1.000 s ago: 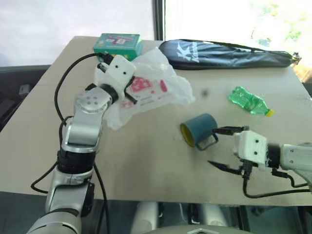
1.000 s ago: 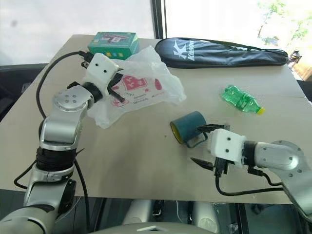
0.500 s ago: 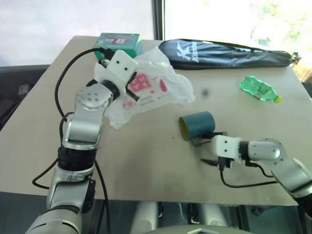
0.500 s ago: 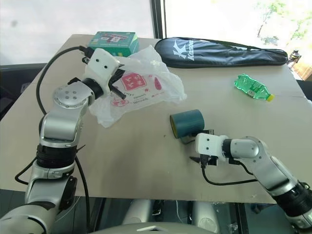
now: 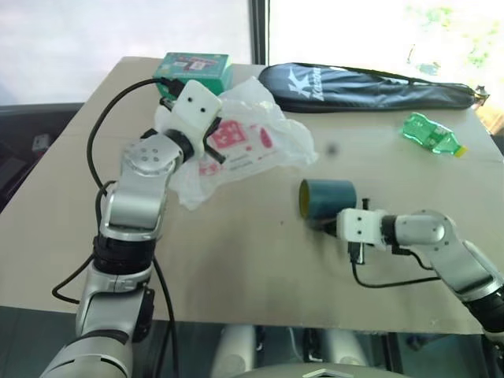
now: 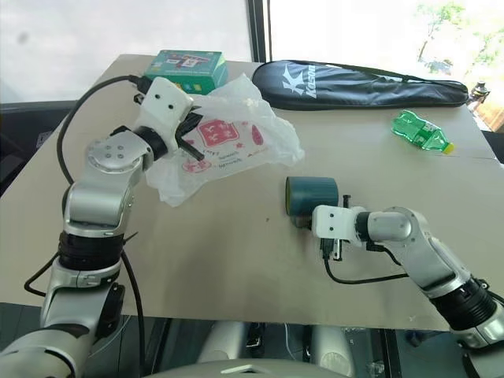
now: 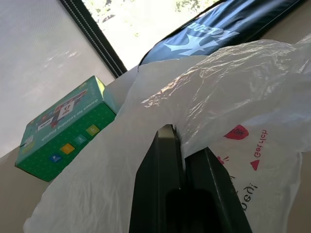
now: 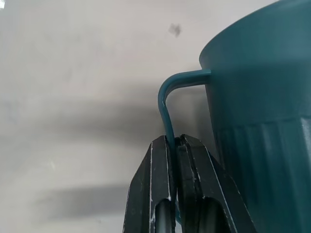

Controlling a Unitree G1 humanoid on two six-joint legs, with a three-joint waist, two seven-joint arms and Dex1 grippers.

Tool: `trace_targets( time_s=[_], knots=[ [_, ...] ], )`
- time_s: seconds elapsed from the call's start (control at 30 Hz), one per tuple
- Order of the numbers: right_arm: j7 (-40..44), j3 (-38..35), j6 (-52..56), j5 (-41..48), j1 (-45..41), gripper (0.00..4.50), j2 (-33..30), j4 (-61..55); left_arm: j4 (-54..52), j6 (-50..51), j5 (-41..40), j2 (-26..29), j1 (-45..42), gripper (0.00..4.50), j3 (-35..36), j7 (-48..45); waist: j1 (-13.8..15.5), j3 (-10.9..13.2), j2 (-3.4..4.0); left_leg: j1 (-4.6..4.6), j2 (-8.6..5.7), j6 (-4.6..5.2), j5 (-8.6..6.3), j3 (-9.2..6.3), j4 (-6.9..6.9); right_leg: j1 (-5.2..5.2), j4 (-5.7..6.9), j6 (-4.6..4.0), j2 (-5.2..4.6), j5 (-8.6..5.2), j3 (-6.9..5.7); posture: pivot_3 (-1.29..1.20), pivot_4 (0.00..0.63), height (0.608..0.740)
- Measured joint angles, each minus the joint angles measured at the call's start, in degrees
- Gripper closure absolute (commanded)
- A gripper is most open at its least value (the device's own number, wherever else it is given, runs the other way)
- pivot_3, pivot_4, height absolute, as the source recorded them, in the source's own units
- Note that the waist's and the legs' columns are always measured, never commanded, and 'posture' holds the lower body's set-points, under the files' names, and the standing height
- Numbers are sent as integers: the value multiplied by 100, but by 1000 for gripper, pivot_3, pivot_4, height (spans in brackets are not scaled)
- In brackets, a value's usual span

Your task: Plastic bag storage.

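The plastic bag [image 5: 252,142], thin, white and crinkly with red-pink print, hangs bunched above the table's far left. My left gripper [image 7: 182,145] is shut on a fold of it, holding it up near the green box. At centre right a dark teal mug [image 5: 331,197] lies on its side, its yellow-rimmed mouth facing left. My right gripper [image 8: 174,141] is shut on the mug's thin handle [image 8: 166,99], low over the table on the mug's near side.
A green box [image 5: 193,69] stands at the far left edge. A long black racket cover [image 5: 370,87] lies along the far edge. A crushed green bottle [image 5: 429,134] rests at the far right. The beige table [image 5: 236,260] has bare room in front.
My right gripper went left to the mug and shut on its handle. The mug turned and shifted slightly right. The green bottle moved toward the far right. The left gripper and bag kept still.
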Motion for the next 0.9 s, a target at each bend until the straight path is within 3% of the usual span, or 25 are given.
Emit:
trace_targets(
  time_s=[0.43, 0.6, 0.7, 0.9],
  knots=[
    [-669, -865, 793, 463, 94, 4435, 367, -216, 1, 90, -51, -76, -93, 4500, 1, 76, -11, 1, 0, -2, -1, 0, 0, -1, 0, -2, 0, 0, -2, 0, -1, 0, 150, 740],
    [-1368, -1510, 997, 419, -502, 4435, 493, 824, 2, 96, -68, -89, -103, 4500, -2, 87, 0, 2, 2, -3, -3, 0, 0, 0, -1, -2, 0, -1, -2, 0, -2, 0, 150, 740],
    [-1836, -1827, 1166, 378, -1137, 4435, 533, 2017, 0, 104, -93, -109, -127, 4500, -11, 110, 0, 6, 7, -5, -6, 0, 0, 6, -3, -6, -1, -1, -3, 1, -1, 0, 150, 740],
    [-1948, -1775, 529, -166, -1873, 4435, -142, 3913, -16, 154, -94, -105, -125, 4500, -4, 153, -10, 15, 23, -30, -6, 1, 0, 7, -7, -30, -7, -1, -2, 0, -1, 0, 150, 740]
  ],
)
